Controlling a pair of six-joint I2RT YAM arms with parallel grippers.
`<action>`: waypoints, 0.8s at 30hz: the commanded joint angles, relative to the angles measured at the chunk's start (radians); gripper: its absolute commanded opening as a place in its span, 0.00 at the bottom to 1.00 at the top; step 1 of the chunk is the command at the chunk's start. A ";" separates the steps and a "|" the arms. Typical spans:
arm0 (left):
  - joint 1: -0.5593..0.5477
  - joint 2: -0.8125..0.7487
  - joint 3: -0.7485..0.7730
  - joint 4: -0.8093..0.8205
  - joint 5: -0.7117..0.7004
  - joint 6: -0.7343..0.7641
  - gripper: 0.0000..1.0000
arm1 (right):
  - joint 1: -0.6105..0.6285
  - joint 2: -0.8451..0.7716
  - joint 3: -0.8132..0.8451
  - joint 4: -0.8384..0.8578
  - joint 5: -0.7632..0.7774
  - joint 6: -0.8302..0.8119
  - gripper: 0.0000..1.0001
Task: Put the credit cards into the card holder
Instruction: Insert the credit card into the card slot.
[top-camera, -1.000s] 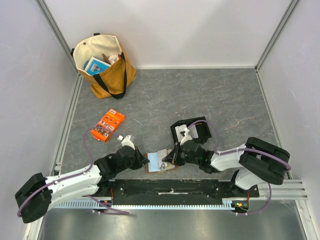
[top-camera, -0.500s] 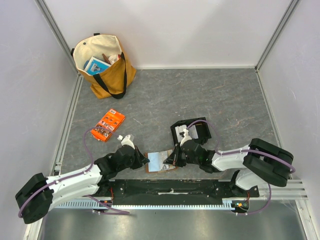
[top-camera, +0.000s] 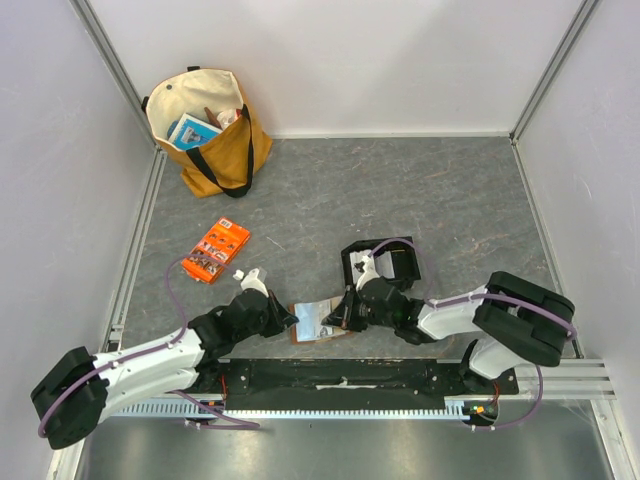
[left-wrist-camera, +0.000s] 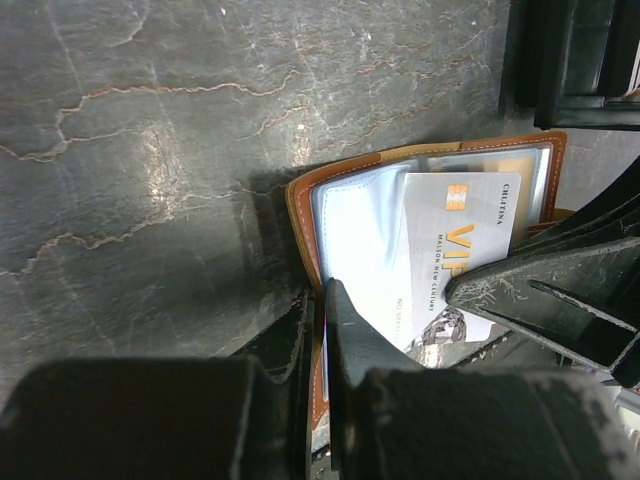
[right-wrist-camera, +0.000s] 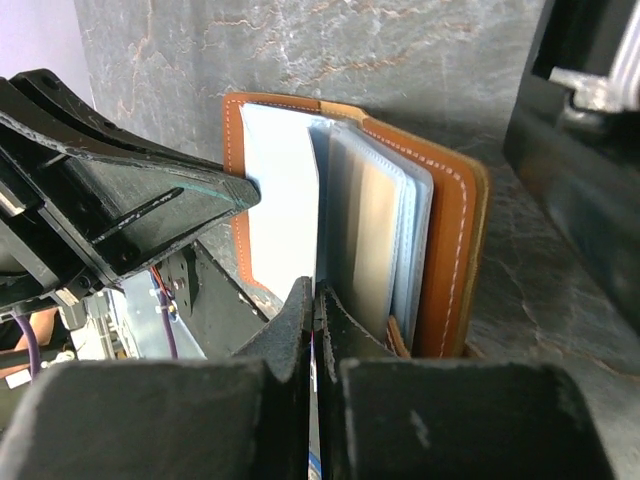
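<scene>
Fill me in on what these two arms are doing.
Both arms work at the open card holder near the front edge of the table. The left gripper is shut on the holder's edge, pinning it open. The right gripper is shut on a pale credit card printed VIP, which looks partly slid into a clear sleeve, not fully seated. A black tray sits just behind.

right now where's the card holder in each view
top: card holder low centre, open
left wrist: card holder right of centre
right wrist: card holder centre
landmark: black tray beside it, top right in left wrist, right edge in right wrist
</scene>
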 joint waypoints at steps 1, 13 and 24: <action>-0.001 -0.014 -0.024 -0.034 -0.036 -0.027 0.02 | 0.011 -0.060 -0.057 -0.248 0.017 0.080 0.00; -0.001 -0.059 -0.046 -0.026 -0.032 -0.046 0.02 | 0.045 0.078 -0.054 -0.009 -0.026 0.133 0.00; 0.007 -0.050 -0.042 -0.036 -0.062 -0.060 0.02 | 0.054 -0.018 -0.043 -0.177 -0.027 0.093 0.00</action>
